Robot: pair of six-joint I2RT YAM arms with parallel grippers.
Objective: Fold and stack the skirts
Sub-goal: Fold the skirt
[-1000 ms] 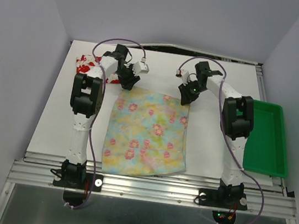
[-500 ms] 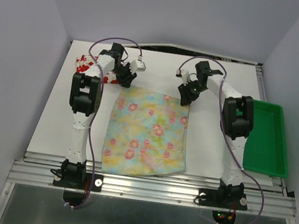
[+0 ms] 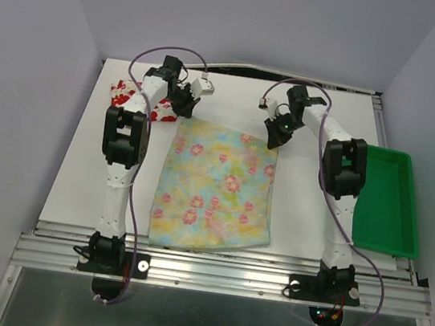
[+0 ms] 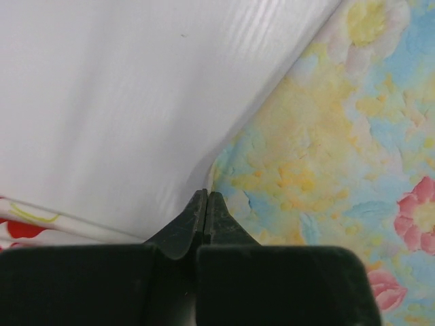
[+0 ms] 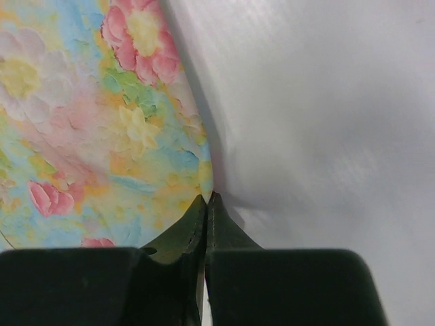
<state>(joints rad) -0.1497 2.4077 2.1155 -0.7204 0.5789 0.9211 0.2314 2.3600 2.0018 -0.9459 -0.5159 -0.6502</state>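
The pale yellow skirt (image 3: pixel 215 183) with pastel flowers lies flat in the middle of the white table. My left gripper (image 3: pixel 183 109) is shut on its far left corner; in the left wrist view the closed fingertips (image 4: pixel 206 193) pinch the cloth edge of the skirt (image 4: pixel 326 136). My right gripper (image 3: pixel 276 137) is shut on the far right corner, and in the right wrist view its tips (image 5: pixel 206 197) meet at the skirt's edge (image 5: pixel 88 115). The white skirt with red flowers (image 3: pixel 126 93) lies bunched at the far left, behind the left arm, and shows as a strip (image 4: pixel 20 227).
A green plastic tray (image 3: pixel 385 207) stands at the table's right edge, beside the right arm. Grey walls close in the table at the left, right and back. A metal rail runs along the near edge by the arm bases.
Both grippers have shut on the pastel skirt's far corners. The skirt's far edge has shifted toward the back.
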